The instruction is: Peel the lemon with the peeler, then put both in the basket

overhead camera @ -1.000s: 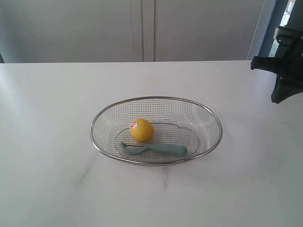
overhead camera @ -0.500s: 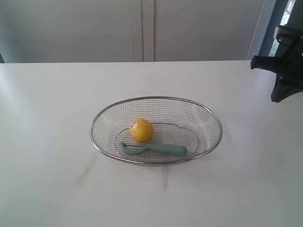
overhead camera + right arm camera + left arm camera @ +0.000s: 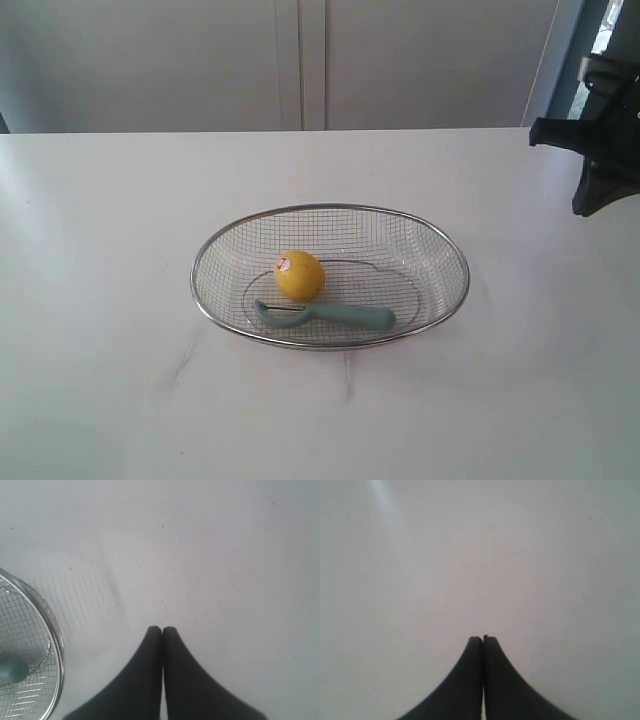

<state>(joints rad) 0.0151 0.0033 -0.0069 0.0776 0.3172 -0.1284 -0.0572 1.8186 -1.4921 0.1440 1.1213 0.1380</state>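
In the exterior view the silver wire-mesh basket point(image 3: 440, 250) stands on the middle of the white table. Inside it lies the yellow lemon point(image 3: 300, 276) with its small red-and-white sticker. The teal-handled peeler point(image 3: 340, 316) lies just in front of the lemon, blade head to the left. My right gripper point(image 3: 162, 628) is shut and empty above bare table, beside the basket's rim point(image 3: 54, 630); the peeler's handle end point(image 3: 12, 671) shows through the mesh. My left gripper point(image 3: 483, 638) is shut and empty over plain white table. Only the right arm point(image 3: 600, 150) shows in the exterior view, at the right edge.
A grey panelled wall point(image 3: 300, 60) runs behind the table's far edge. White tabletop point(image 3: 120, 380) surrounds the basket on all sides.
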